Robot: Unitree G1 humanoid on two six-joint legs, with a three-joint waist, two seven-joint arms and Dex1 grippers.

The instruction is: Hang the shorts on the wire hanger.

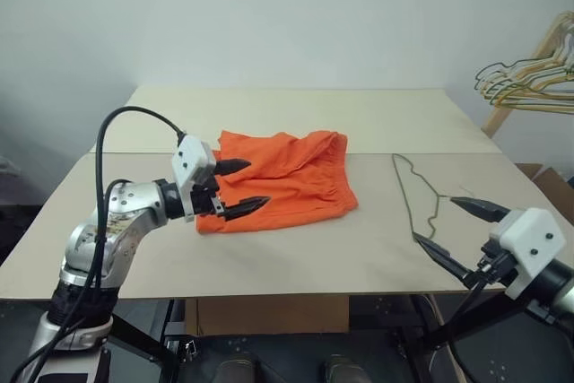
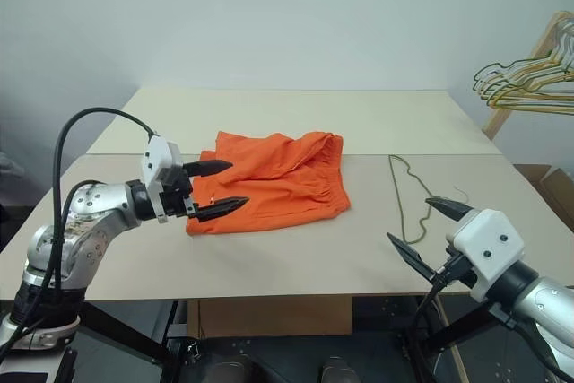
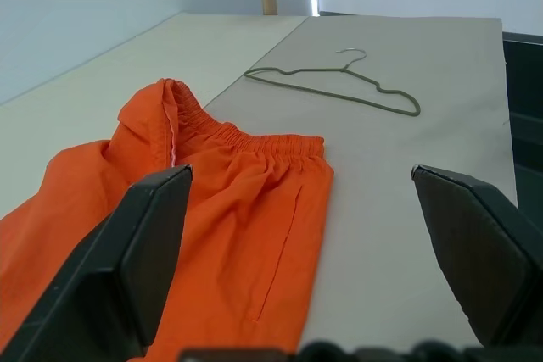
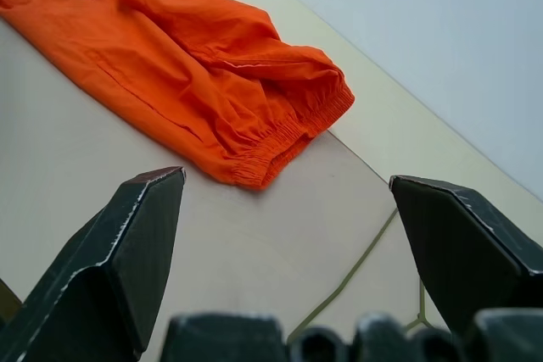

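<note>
A pale beige counter (image 1: 269, 257) stands against a plain light wall. At its left the left gripper (image 1: 240, 187) hovers at the shorts' near-left corner, jaws spread, grasping nothing. The shorts (image 1: 287, 177) lie crumpled mid-counter. To their right the hanger (image 1: 414, 196) lies flat. The right gripper (image 1: 462, 232) hangs beside it, jaws released. Spare hangers (image 1: 529, 78) hang far right.

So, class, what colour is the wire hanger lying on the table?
Dark grey-green; the wire hanger shows best in the left wrist view.
</note>
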